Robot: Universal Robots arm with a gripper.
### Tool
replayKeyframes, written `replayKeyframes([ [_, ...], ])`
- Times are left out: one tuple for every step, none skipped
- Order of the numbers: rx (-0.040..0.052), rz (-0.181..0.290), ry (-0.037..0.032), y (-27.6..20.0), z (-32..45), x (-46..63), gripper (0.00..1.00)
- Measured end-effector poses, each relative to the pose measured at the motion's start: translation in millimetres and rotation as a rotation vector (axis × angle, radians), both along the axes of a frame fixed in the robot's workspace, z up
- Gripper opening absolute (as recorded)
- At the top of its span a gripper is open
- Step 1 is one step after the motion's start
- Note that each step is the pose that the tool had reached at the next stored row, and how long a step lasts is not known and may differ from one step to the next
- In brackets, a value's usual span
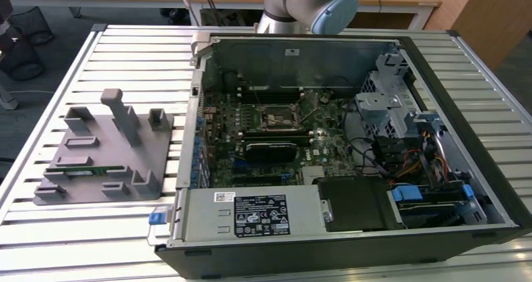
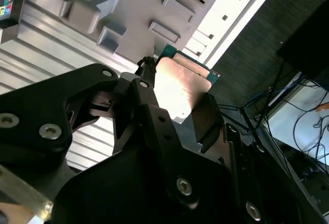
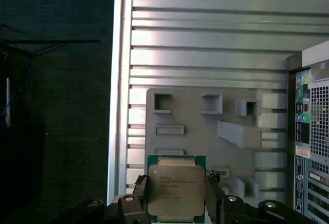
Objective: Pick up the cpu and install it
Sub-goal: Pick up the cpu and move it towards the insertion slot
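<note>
Silver-lidded cpu (image 3: pixel 176 190) is pinched by two opposite edges only, so my guess is slip or yaw is the main risk. Any tilt in the gripper (image 3: pixel 176 206) and it meets the socket (image 1: pixel 277 115) skewed, which could bend contacts. Black fingers (image 3: pixel 141 198) are clamped on it, one on each side edge, with part of the chip sticking out past the tips; it's held in the air over the grey fixture (image 3: pixel 190 116) on the slatted table (image 3: pixel 205 39), outside the case (image 1: pixel 299 58) and well apart from the socket.
</note>
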State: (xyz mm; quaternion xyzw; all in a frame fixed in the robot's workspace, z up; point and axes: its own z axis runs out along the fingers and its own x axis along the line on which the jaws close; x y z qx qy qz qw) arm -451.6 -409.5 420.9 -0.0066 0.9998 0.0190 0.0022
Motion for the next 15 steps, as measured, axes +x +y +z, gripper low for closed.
replayKeyframes([
  [-0.0001, 0.000, 0.0001, 0.0, 2.3, 0.0, 0.53],
  [-0.0001, 0.000, 0.0001, 0.0, 4.4, 0.0, 0.53],
  [0.0001, 0.000, -0.0001, 0.0, 5.9, 0.0, 0.53],
  [0.0002, 0.000, -0.0002, 0.0, 6.1, -0.1, 0.53],
  [0.0002, 0.000, -0.0002, 0.0, 6.1, 0.0, 0.53],
  [0.0003, 0.000, -0.0003, 0.0, 6.1, 0.0, 0.53],
  [0.0003, 0.000, -0.0002, 0.0, 6.2, 0.0, 0.53],
  [0.0003, 0.000, -0.0001, 0.0, 6.2, 0.0, 0.53],
  [0.0002, 0.000, 0.0000, 0.0, 6.3, 0.1, 0.53],
  [0.0001, 0.000, 0.0002, 0.1, 6.5, 0.5, 0.53],
  [0.0001, 0.000, 0.0003, 0.0, 6.5, 1.8, 0.53],
  [0.0002, 0.000, 0.0000, 0.0, 6.3, 3.5, 0.53],
  [0.0003, 0.000, 0.0000, 0.0, 6.3, 5.4, 0.53],
  [0.0002, 0.000, 0.0000, 0.0, 6.3, 7.6, 0.53],
  [0.0003, 0.000, -0.0001, 0.0, 6.3, 9.9, 0.53],
])
